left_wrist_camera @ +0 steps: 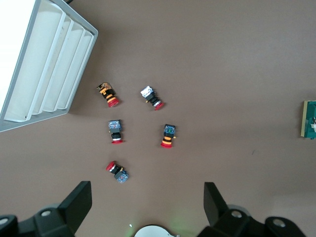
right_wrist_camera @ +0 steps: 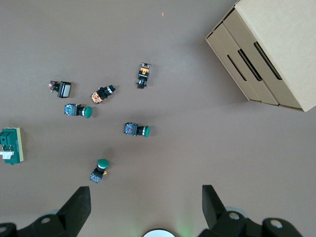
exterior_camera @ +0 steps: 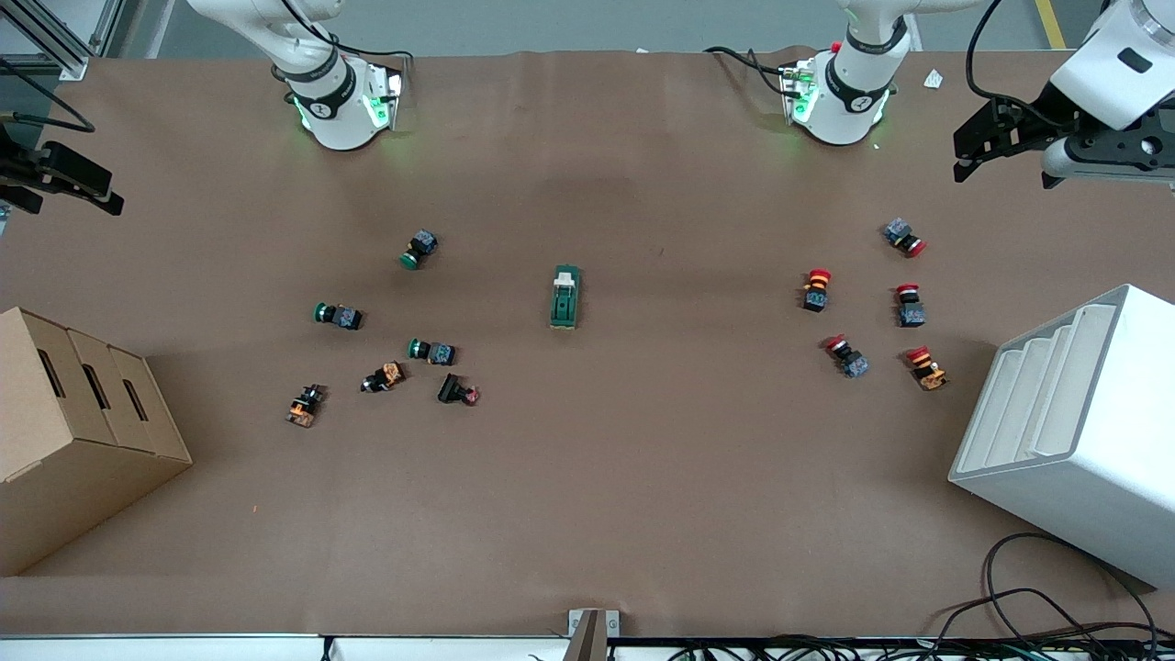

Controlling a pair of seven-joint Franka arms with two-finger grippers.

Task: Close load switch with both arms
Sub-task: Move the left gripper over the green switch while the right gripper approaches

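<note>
Front view: load switch lying flat at mid-table, about midway between the two bases, long axis running from base side toward camera, white piece at the end nearer the bases. Nothing touching it. Green and orange buttons scattered toward the right arm's end, red buttons toward the left arm's end, both groups well apart from the switch. Left gripper held high over that end of the table, above the bare strip between the red buttons and the bases, fingers pointing straight down. Right gripper high over the table edge at the right arm's end, on the base side of the cardboard box. White tray at the left arm's end. Neither gripper clearly nearer the switch; both well apart from it, one to each side across its short axis.

Left wrist view: fingers spread wide, nothing between them. Red buttons below, switch just showing at the frame edge, well outside the finger gap.

Right wrist view: fingers wide too and empty. Green buttons below, switch again at the frame edge, outside the gap.

Judgement: approach not yet begun; next move calls for bringing both grippers inward toward mid-table, meeting the switch from its two long sides.
</note>
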